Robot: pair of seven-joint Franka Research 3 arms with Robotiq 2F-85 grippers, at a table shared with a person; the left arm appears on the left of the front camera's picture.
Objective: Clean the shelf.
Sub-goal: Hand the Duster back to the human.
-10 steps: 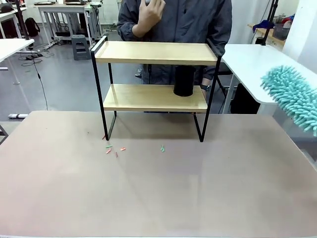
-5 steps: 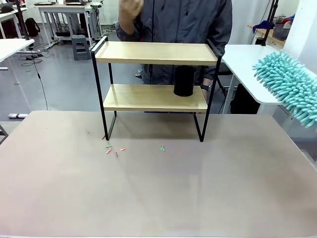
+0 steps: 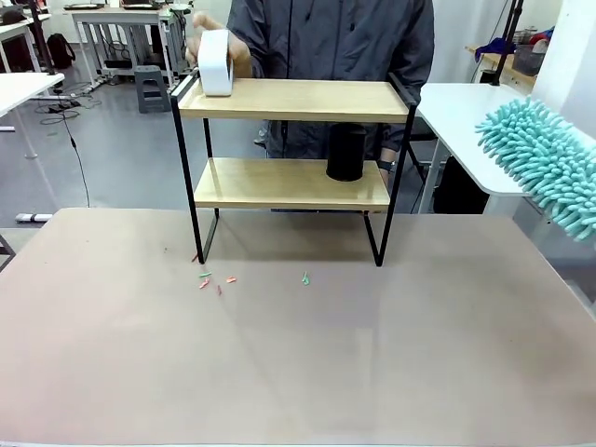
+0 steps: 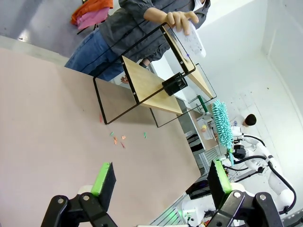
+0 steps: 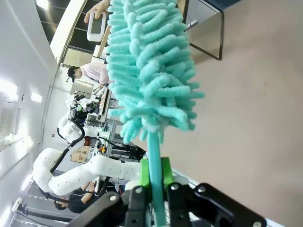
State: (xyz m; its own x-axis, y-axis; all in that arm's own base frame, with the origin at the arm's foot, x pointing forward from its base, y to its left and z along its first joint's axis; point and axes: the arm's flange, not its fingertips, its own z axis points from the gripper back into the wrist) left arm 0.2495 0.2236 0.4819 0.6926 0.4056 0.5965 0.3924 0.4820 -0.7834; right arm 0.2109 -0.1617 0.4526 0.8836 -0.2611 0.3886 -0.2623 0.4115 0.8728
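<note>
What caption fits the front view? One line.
Person's hand holds a white object at the top board of the shelf, black cup on the lower board, teal duster at right.

Front view: person cut off at the top edge; lower torso hidden behind the shelf. Hand, upper left, half covered by a white object (roll or cup, cannot tell). Black cylinder on the lower board: its top is lost under the upper board, contact unclear. Coloured specks on the table, too small to identify. Duster runs off the right edge, handle cut.

Right wrist view: duster stem runs between the pads of the right gripper. Its head passes the top edge and screens most of the shelf.
</note>
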